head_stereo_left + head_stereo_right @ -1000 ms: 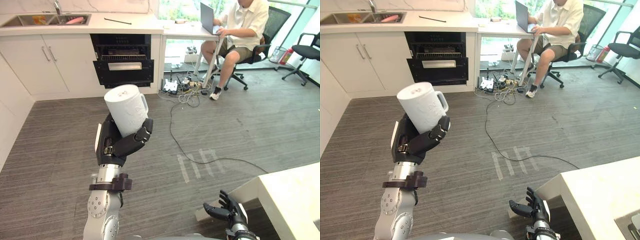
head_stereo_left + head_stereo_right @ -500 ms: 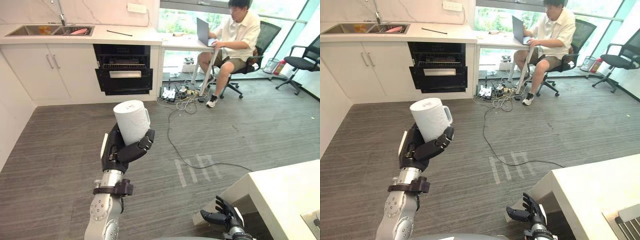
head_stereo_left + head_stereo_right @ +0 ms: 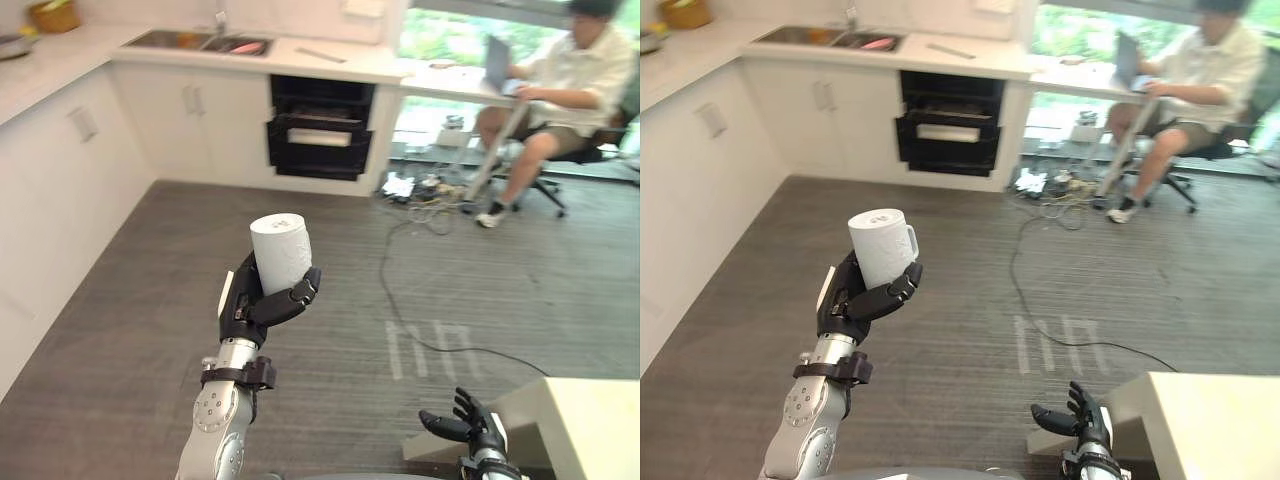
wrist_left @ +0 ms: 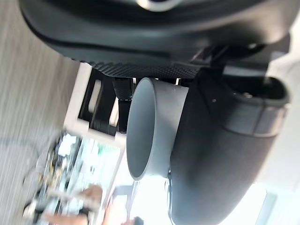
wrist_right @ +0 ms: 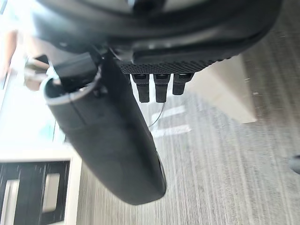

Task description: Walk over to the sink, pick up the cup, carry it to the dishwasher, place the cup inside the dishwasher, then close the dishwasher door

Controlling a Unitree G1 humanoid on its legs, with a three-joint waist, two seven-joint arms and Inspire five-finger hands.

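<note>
Your left hand point(image 3: 258, 303) is clenched round the white cylindrical cup point(image 3: 281, 250), held upside down and high, likely to keep it steady on the walk. The black dishwasher point(image 3: 320, 142) stands well ahead, door open. Your right hand point(image 3: 468, 430) hangs low, fingers relaxed.

cup point(image 3: 281, 250): white, smooth, matt | left hand point(image 3: 252, 303): dark matt plastic | floor point(image 3: 140, 300): grey wood-grain, matt | cabinets point(image 3: 205, 135): white, smooth
</note>
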